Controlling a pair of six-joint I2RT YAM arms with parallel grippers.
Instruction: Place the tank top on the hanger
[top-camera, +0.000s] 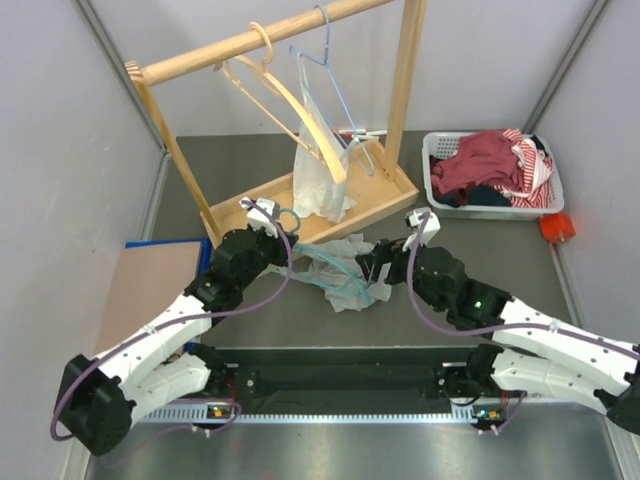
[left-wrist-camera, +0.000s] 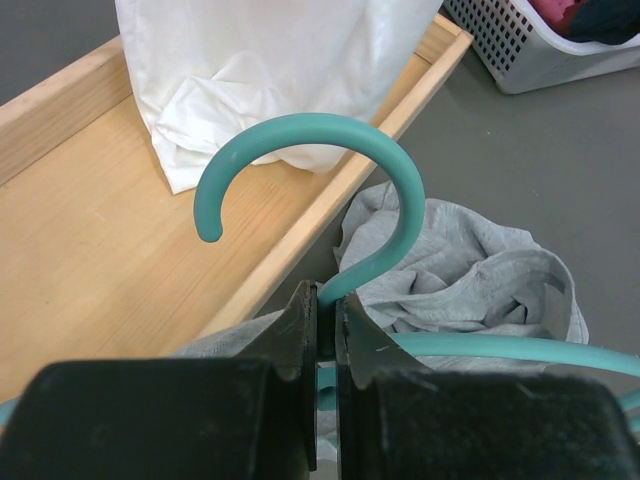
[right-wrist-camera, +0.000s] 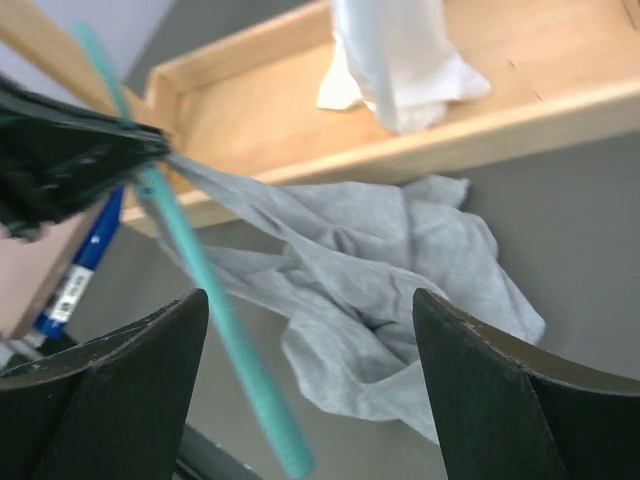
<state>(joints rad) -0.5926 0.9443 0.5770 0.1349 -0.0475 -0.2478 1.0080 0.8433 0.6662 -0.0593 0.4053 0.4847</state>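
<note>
Two grippers are seen over the grey table (top-camera: 560, 290), just in front of a wooden garment rack (top-camera: 375, 190). The left gripper (left-wrist-camera: 325, 310) is closed tight on the teal-green hanger (left-wrist-camera: 330, 135), clamped at the neck just below the curved hook. The hook is held upright, with its open end turned towards the rack's base tray. One sloping arm of the hanger is seen running off to the right, over the fabric.

The tank top (left-wrist-camera: 460, 270) is crumpled on the table between the two grippers, against the front edge of the rack's base. A stretched fold of it is drawn up to the left gripper's tips; whether it is pinched there cannot be told. The right gripper (right-wrist-camera: 310, 300) is spread wide above the tank top, and nothing is held between its fingers.

A white garment, a pale wooden hanger (top-camera: 290, 100) and a light blue wire hanger (top-camera: 335, 80) are hung from the rack's rail. A red garment (top-camera: 490, 160) is piled in a white basket (top-camera: 490, 210) at the right.
</note>
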